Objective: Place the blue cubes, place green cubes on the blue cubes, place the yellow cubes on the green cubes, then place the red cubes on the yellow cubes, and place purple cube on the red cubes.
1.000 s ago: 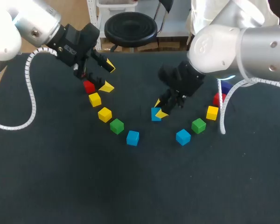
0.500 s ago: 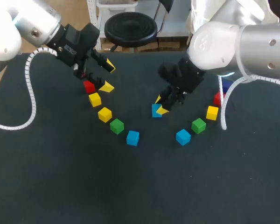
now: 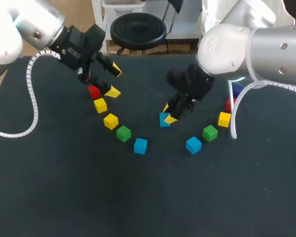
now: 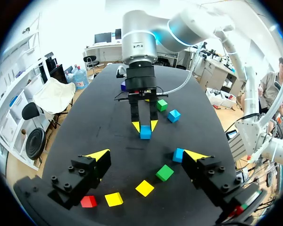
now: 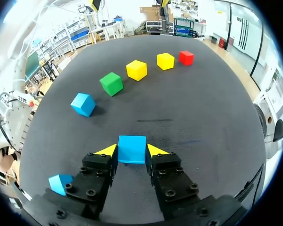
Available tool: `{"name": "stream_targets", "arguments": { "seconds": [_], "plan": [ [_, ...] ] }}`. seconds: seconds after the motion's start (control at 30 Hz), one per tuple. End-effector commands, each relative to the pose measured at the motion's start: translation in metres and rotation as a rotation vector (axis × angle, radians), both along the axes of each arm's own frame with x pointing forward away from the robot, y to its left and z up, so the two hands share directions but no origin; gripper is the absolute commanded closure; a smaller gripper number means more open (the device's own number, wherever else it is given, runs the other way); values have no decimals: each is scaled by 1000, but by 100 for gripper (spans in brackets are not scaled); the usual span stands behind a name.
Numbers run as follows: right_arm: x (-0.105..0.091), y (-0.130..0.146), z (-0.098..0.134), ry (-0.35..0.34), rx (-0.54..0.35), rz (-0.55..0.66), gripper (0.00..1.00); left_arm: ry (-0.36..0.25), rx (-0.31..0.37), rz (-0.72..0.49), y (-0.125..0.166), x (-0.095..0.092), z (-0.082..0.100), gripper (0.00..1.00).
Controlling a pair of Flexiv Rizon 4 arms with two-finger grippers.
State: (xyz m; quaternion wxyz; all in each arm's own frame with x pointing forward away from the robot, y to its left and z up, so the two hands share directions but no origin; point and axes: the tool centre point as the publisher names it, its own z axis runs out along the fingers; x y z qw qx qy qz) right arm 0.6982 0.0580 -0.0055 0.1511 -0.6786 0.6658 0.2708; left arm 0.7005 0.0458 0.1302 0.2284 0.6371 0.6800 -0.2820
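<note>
Near mid-table, right gripper (image 3: 167,114) clamps a blue cube (image 3: 164,120) by the tips only (left gripper (image 3: 114,80) hangs spread wide, empty, beside the red cube (image 3: 93,91)); risk: cube pivots or drags on release and settles crooked, a poor base for stacking.

Saw only a sliver of the purple cube (image 3: 239,91) behind the right arm (image 3: 266,44), well beyond its end effector (image 3: 168,114). Caught most of one blue cube (image 5: 60,183), partly masked by that end effector itself.
</note>
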Motion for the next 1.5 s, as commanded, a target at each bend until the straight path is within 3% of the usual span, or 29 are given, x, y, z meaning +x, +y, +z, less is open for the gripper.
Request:
{"name": "stream_targets", "arguments": {
  "seconds": [0.03,0.3,1.0,1.03,1.07,1.5],
  "plan": [
    [4,0,4,-7,-3,3,100,-1,1,0,0,0,0,0],
    [10,0,2,-10,-6,3,100,-1,1,0,0,0,0,0],
    [5,1,-7,23,-7,-19,99,-1,1,0,0,0,0,0],
    [5,0,-7,30,-3,-22,58,-1,1,0,0,0,0,0],
    [4,0,-8,35,3,-28,0,-1,1,0,0,0,0,0],
    [4,-9,6,-2,10,-18,0,-1,1,0,0,0,0,0]
  ]
}}
